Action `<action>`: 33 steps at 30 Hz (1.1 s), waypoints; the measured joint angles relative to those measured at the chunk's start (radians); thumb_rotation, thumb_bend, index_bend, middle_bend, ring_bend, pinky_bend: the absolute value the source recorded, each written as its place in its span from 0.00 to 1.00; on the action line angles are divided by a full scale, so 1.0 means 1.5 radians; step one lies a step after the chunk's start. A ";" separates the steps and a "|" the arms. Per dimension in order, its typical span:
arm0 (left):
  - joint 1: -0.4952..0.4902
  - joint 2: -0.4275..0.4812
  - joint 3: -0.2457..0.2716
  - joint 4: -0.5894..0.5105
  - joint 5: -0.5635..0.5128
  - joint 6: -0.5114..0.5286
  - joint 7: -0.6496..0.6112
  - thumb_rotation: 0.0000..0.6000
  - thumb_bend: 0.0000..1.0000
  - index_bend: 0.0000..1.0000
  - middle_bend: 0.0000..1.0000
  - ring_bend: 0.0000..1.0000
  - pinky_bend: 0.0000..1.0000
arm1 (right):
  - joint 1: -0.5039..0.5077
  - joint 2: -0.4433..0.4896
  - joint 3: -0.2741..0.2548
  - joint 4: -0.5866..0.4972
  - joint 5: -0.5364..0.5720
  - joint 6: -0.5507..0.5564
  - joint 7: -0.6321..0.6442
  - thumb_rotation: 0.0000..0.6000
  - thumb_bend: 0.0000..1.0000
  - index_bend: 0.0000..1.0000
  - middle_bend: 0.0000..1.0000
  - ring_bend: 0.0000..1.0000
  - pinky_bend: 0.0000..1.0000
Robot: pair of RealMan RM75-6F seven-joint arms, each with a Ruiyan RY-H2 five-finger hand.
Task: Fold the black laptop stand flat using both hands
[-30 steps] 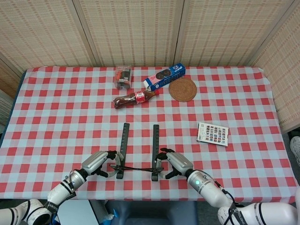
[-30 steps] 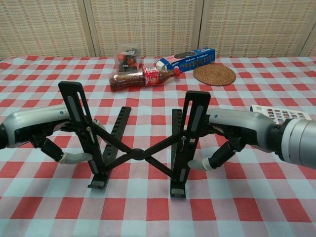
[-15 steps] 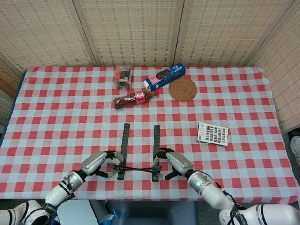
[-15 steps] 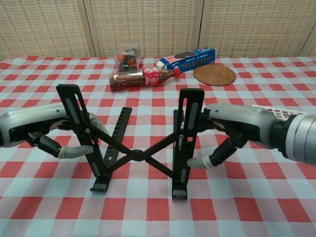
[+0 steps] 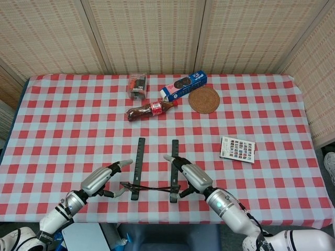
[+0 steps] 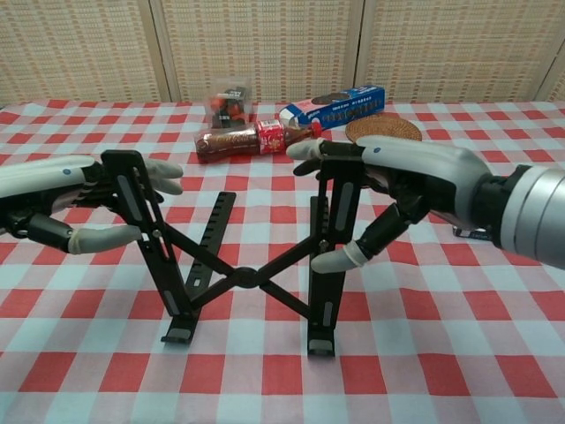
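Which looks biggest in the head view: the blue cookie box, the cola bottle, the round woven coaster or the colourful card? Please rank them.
1. Cola bottle and blue cookie box: alike in length, too close to rank.
2. Colourful card and woven coaster: similar; the card lies nearer the camera, so unsure.

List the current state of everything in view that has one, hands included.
Laptop stand: unfolded, upright, legs crossed.
Left hand: fingers around the stand's left upright.
Right hand: fingers around the right upright.
Cola bottle: lying on its side, capped.
Cookie box: lying flat.
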 measured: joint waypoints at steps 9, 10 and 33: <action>0.013 0.024 -0.006 -0.001 -0.009 0.018 0.014 0.60 0.36 0.01 0.06 0.07 0.23 | 0.001 -0.048 0.043 0.034 0.042 0.073 -0.050 1.00 0.11 0.00 0.00 0.00 0.02; 0.013 0.026 -0.006 0.001 -0.009 0.020 0.017 0.61 0.36 0.01 0.05 0.06 0.23 | 0.001 -0.051 0.046 0.038 0.048 0.080 -0.057 1.00 0.11 0.00 0.00 0.00 0.01; -0.043 0.004 -0.053 0.165 0.017 0.004 0.158 1.00 0.35 0.01 0.03 0.04 0.21 | -0.017 0.052 -0.012 0.076 -0.228 0.148 -0.161 1.00 0.02 0.00 0.00 0.00 0.00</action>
